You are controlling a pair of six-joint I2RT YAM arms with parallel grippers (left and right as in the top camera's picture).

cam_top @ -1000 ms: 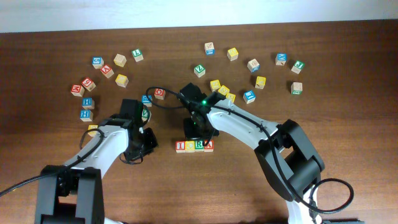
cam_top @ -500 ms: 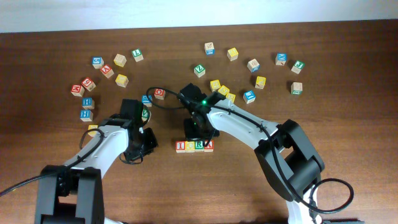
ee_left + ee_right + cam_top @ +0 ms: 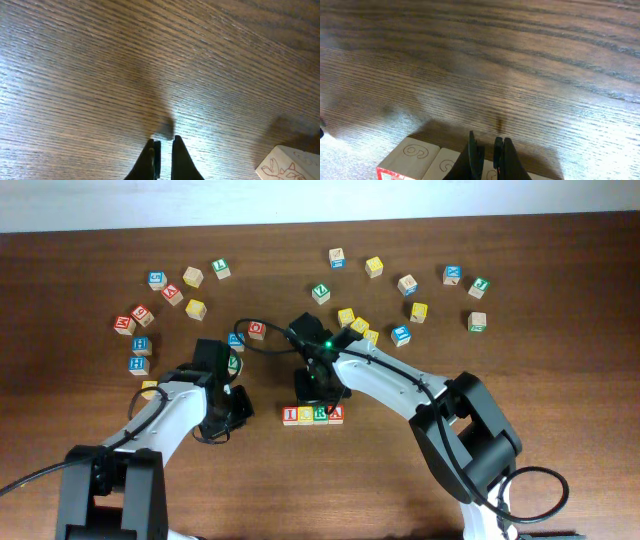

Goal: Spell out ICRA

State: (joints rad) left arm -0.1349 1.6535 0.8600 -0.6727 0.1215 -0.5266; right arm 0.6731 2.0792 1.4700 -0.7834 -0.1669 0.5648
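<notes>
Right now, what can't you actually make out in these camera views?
Right wrist: the ICRA row is cut off by the bottom edge and partly behind the right gripper.
Left wrist: a pale cube is cropped at the corner; letter unreadable.
Overhead: a green-faced cube sits half under the left arm.

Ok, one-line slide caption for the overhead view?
ICRA row complete; right gripper just behind it, left gripper off to its left, spare cubes scattered beyond.

Dark wooden table [image 3: 560,300], white wall [image 3: 300,200]

Left end effector [image 3: 163,141] pinched nearly closed over table [image 3: 100,70], block [image 3: 291,165] lower right.
</notes>
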